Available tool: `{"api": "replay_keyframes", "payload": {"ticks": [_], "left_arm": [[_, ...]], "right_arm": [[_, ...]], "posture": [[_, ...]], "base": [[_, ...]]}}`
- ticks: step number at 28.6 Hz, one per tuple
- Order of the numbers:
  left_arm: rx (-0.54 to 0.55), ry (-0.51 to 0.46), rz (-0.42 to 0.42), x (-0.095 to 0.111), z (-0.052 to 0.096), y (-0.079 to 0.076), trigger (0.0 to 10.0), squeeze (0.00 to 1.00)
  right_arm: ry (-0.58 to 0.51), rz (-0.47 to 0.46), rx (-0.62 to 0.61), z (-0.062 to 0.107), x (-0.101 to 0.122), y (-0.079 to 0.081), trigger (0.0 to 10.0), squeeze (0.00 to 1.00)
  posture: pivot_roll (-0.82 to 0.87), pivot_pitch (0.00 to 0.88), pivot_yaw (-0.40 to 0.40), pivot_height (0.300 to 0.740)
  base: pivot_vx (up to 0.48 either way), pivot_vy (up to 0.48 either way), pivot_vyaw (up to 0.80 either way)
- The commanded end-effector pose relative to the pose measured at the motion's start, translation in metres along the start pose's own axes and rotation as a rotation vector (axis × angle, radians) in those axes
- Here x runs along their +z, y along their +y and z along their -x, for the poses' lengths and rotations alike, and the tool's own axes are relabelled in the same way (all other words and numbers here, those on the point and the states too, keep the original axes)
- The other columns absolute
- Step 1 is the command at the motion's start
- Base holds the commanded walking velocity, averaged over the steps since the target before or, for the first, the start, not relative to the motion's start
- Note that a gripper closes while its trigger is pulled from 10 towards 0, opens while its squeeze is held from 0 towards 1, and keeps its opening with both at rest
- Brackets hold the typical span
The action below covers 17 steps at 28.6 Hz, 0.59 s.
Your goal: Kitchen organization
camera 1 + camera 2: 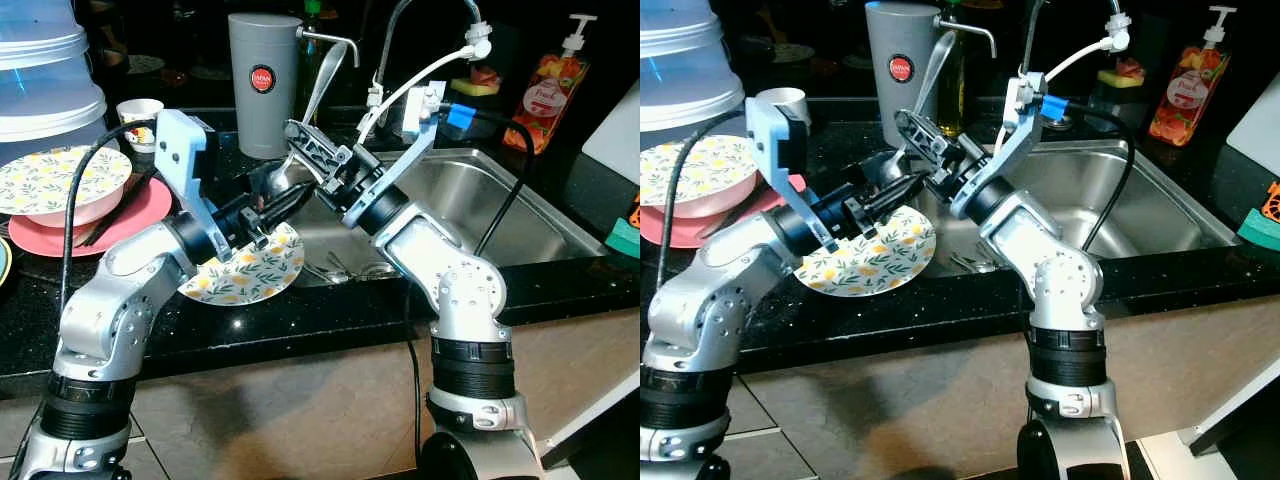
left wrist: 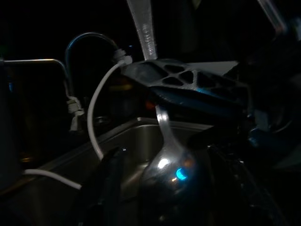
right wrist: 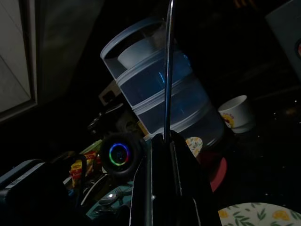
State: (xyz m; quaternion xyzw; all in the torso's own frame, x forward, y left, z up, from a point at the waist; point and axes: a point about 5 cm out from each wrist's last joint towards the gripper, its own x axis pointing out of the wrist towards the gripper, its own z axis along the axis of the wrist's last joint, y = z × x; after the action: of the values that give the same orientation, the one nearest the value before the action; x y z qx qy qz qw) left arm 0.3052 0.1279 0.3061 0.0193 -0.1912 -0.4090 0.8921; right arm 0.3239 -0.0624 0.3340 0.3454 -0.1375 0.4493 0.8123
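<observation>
Left claw (image 1: 262,222) at bowl of metal ladle, lemon-print plate (image 1: 250,272) lying flat on black table (image 1: 300,325), at left corner of steel sink (image 1: 480,215). Right claw (image 1: 312,150) closed on handle of metal ladle (image 1: 318,95), handle up, bowl down above the plate, near left claw. Grey canister (image 1: 263,85) stands behind them. Left on the table: matching plate on pink plates (image 1: 60,190), white cup (image 1: 140,115), stacked clear containers (image 1: 40,70). Soap bottle (image 1: 550,90) behind sink.
</observation>
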Motion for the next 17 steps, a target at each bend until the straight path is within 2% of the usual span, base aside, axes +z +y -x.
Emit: {"api": "replay_keyframes", "payload": {"ticks": [1,3,5,8,9,10,11,12,13,14,15,17], "left_arm": [[0.049,0.02,-0.039,0.001,0.001,0.009,10.0,1.0],[0.117,0.034,-0.065,0.002,0.003,0.018,10.0,1.0],[0.131,0.037,-0.073,0.002,0.003,0.02,10.0,1.0],[0.413,0.041,-0.137,0.007,0.015,0.054,10.0,1.0],[0.483,0.04,-0.151,0.009,0.02,0.063,10.0,0.44],[0.514,0.04,-0.159,0.011,0.022,0.067,10.0,0.44],[0.514,0.04,-0.159,0.011,0.022,0.067,10.0,0.44],[0.542,0.032,-0.165,0.013,0.025,0.071,10.0,0.0],[0.542,0.032,-0.165,0.013,0.025,0.071,10.0,0.0],[0.567,0.021,-0.16,0.017,0.029,0.076,10.0,0.0],[0.567,0.021,-0.16,0.017,0.029,0.076,10.0,0.0],[0.554,-0.006,-0.132,0.021,0.028,0.075,10.0,0.0]], "right_arm": [[-0.03,0.013,0.001,0.0,0.007,-0.001,0.0,0.0],[-0.04,0.031,-0.01,0.0,0.013,-0.004,0.0,0.0],[-0.043,0.035,-0.013,0.0,0.015,-0.006,0.0,0.0],[-0.052,0.132,-0.048,0.004,0.032,-0.017,0.0,0.0],[-0.042,0.191,-0.065,0.005,0.037,-0.021,0.0,0.0],[-0.032,0.229,-0.076,0.006,0.039,-0.023,0.0,0.0],[-0.032,0.229,-0.076,0.006,0.039,-0.023,0.0,0.0],[-0.023,0.266,-0.09,0.007,0.041,-0.027,0.0,0.0],[-0.023,0.266,-0.09,0.007,0.041,-0.027,0.0,0.0],[-0.025,0.341,-0.147,0.01,0.049,-0.036,0.0,0.0],[-0.025,0.341,-0.147,0.01,0.049,-0.036,0.0,0.0],[0.016,0.486,-0.221,0.012,0.052,-0.049,0.0,0.0]], "posture": [[-0.01,0.082,-0.04,0.74],[-0.01,0.083,-0.042,0.74],[-0.01,0.083,-0.042,0.74],[-0.02,0.087,-0.046,0.74],[-0.02,0.087,-0.046,0.74],[-0.02,0.087,-0.046,0.74],[-0.02,0.087,-0.046,0.74],[-0.02,0.087,-0.046,0.74],[-0.02,0.087,-0.046,0.74],[-0.02,0.09,-0.049,0.74],[-0.02,0.09,-0.049,0.74],[-0.02,0.091,-0.051,0.74]], "base": [[0.0,0.0,0.0],[0.0,0.0,0.0],[0.0,0.0,0.0],[0.0,0.0,0.0],[0.0,0.0,0.0],[0.0,0.0,0.0],[0.0,0.0,0.0],[0.0,0.0,0.0],[0.0,0.0,0.0],[0.0,0.0,0.0],[0.0,0.0,0.0],[0.0,0.0,0.0]]}}
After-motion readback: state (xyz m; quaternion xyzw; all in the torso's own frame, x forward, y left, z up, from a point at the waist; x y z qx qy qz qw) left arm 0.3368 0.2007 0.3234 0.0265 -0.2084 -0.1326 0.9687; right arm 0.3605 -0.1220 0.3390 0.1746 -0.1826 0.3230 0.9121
